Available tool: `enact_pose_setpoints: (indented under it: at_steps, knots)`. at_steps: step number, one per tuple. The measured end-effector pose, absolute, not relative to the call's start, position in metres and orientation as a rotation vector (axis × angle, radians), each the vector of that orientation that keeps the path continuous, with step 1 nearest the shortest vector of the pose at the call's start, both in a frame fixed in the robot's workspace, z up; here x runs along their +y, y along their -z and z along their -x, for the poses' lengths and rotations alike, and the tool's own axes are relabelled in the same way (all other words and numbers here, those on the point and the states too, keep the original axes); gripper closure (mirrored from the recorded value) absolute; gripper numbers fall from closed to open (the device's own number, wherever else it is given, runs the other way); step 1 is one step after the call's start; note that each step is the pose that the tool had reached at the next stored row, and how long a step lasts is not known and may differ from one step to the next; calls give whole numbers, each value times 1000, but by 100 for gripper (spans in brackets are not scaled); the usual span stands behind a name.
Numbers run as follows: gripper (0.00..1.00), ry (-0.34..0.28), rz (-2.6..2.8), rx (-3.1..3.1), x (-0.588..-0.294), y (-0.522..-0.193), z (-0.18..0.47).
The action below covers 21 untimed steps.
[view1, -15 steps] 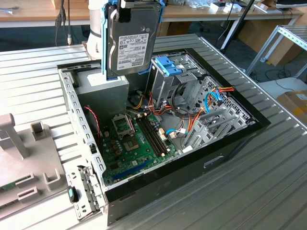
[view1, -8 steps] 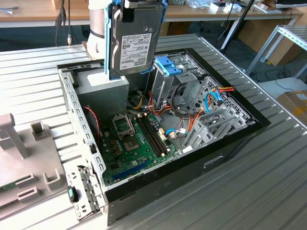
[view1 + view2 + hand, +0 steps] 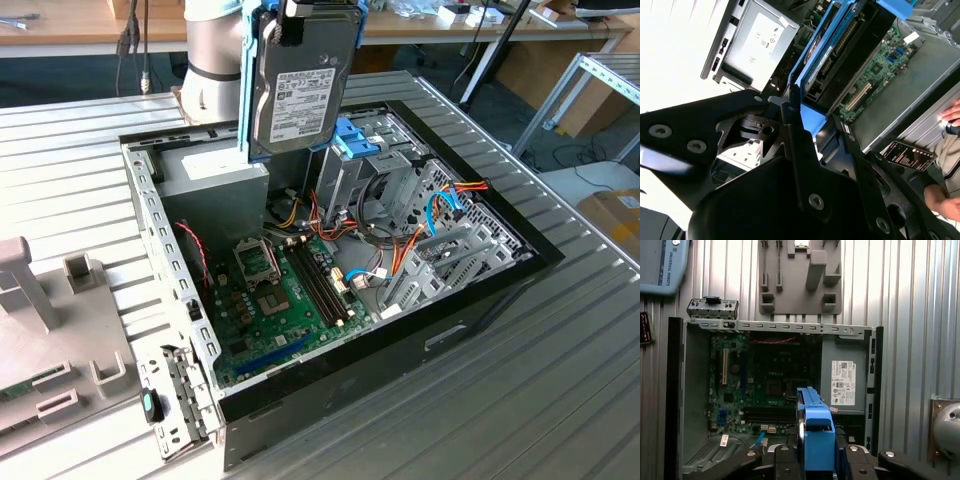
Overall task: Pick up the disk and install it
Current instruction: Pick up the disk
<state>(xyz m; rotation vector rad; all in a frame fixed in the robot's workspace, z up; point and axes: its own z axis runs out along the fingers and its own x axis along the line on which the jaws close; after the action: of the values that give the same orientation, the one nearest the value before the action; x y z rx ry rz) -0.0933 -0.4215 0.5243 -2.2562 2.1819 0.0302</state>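
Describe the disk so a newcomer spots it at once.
Start at the open computer case on the ribbed table. Above it, the gripper holds the disk upright. It alone pairs a grey metal face and white label with a blue frame.

1 disk (image 3: 300,85), 1 computer case (image 3: 300,388)

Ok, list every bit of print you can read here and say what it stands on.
White label on the grey metal disk with blue plastic carrier, held by the gripper: too small to read.
White sticker on the silver metal box: too small to read.
Dark rectangular card: blurred.
Grey-blue pendant: maker's name only, unquoted.
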Motion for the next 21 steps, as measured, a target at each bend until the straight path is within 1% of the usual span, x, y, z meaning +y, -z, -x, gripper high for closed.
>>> enact_pose_setpoints:
  at_steps: [21]
  knots:
    - [64, -30, 2256, 2182, -422, -524, 50]
